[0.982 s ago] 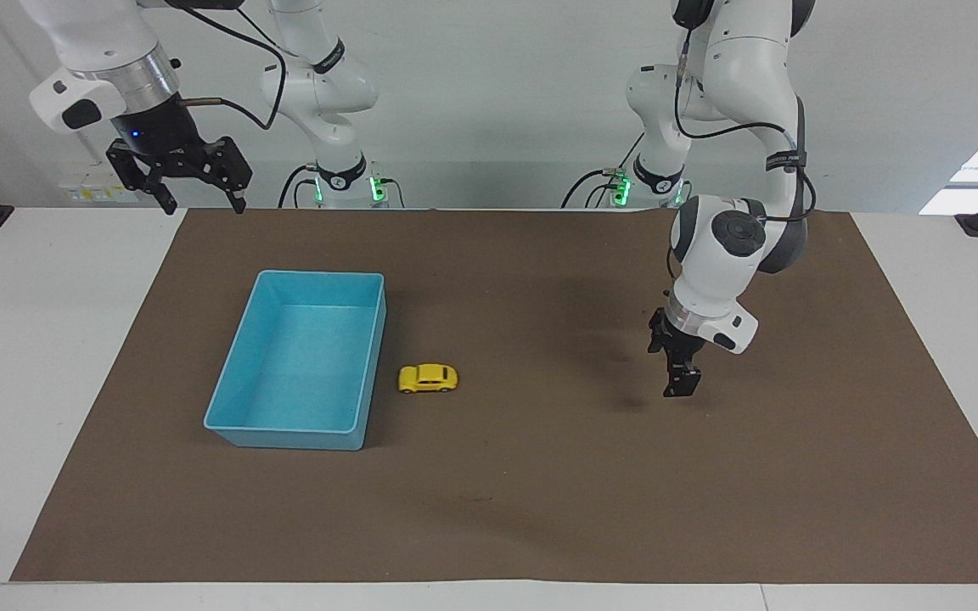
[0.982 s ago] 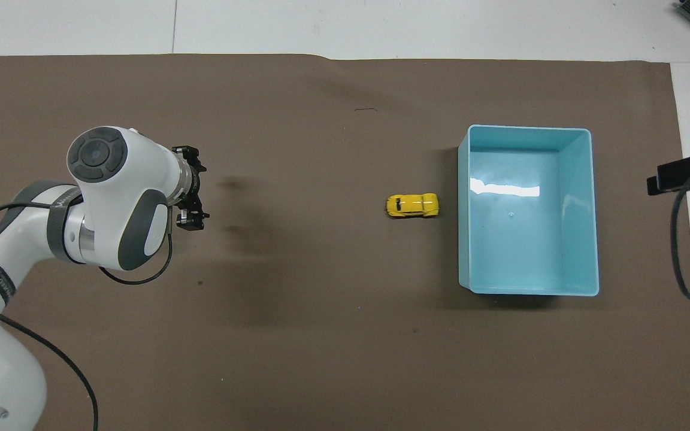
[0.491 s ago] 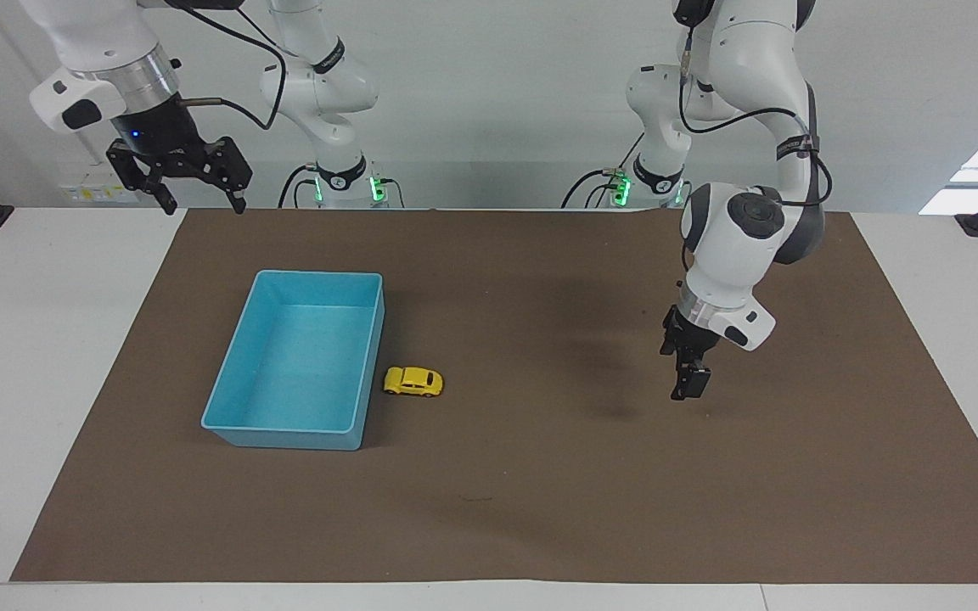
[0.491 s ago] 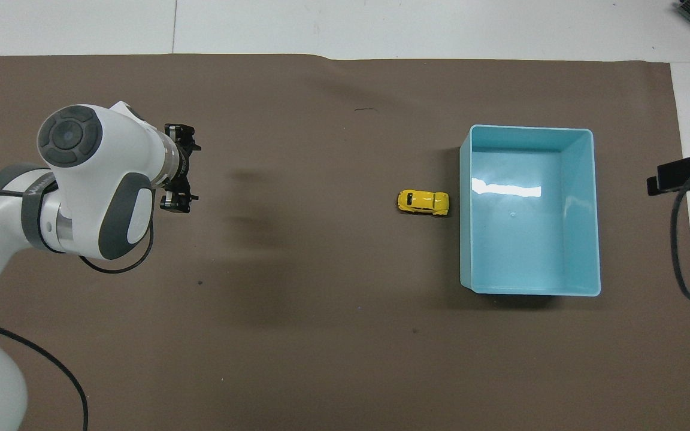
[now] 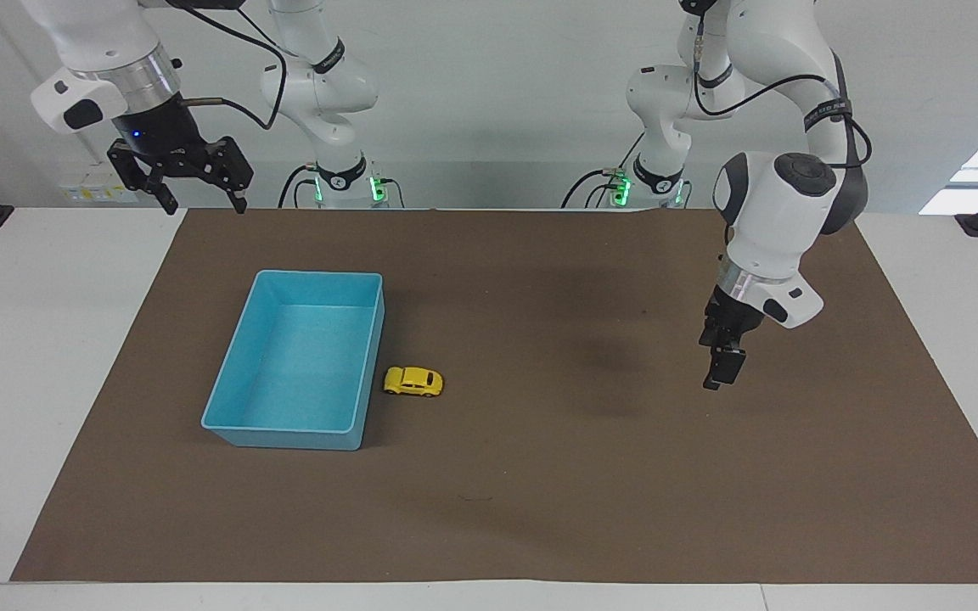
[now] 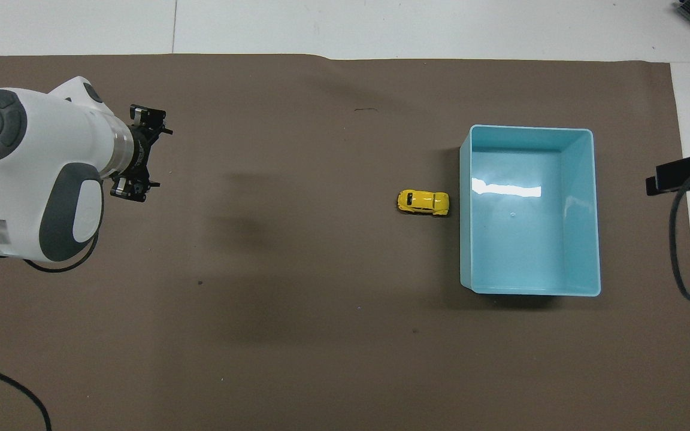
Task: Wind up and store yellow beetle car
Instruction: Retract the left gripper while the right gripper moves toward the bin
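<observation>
Brown matting [image 5: 540,475] is covering most of the white counter [image 5: 30,356], leaving bare white margins at both ends and along the edge farthest from the robots.

Nearest the robots, the right gripper [image 5: 200,199] is waiting high in the air by the mat's near edge at the right arm's end, its fingers spread wide apart and holding nothing; in the overhead view only a dark part of it [image 6: 683,175] is showing at the frame's edge.

The left gripper [image 5: 720,373] is hanging over bare mat toward the left arm's end, pointing down, with a soft shadow lying under it. Its fingers [image 6: 123,190] are standing apart and gripping nothing.

A wide stretch of open mat is lying between that gripper and the yellow beetle car [image 5: 413,381], which is sitting on its wheels on the mat, well apart from both grippers. The car is resting just beside the long wall of the light blue tray [image 5: 285,437], outside it; whether it is touching the wall cannot be told. The tray's interior is holding nothing, and open mat is running on to the mat's edge farthest from the robots.
</observation>
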Action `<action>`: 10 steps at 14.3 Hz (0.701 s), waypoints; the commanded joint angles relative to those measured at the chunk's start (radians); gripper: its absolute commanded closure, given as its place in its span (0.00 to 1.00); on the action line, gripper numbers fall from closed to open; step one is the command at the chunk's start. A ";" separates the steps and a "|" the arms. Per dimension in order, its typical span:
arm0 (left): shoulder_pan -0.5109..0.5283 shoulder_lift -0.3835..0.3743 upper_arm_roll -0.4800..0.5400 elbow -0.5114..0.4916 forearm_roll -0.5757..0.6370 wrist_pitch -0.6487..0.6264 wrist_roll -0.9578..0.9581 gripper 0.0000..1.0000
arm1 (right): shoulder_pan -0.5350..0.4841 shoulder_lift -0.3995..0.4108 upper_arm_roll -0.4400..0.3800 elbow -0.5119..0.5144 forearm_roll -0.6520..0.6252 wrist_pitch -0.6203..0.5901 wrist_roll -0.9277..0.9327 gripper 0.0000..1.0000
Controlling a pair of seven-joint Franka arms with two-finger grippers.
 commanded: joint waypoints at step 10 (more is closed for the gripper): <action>0.112 -0.113 -0.006 -0.008 0.016 -0.126 0.781 0.00 | 0.005 -0.022 0.057 -0.018 0.039 0.062 -0.198 0.00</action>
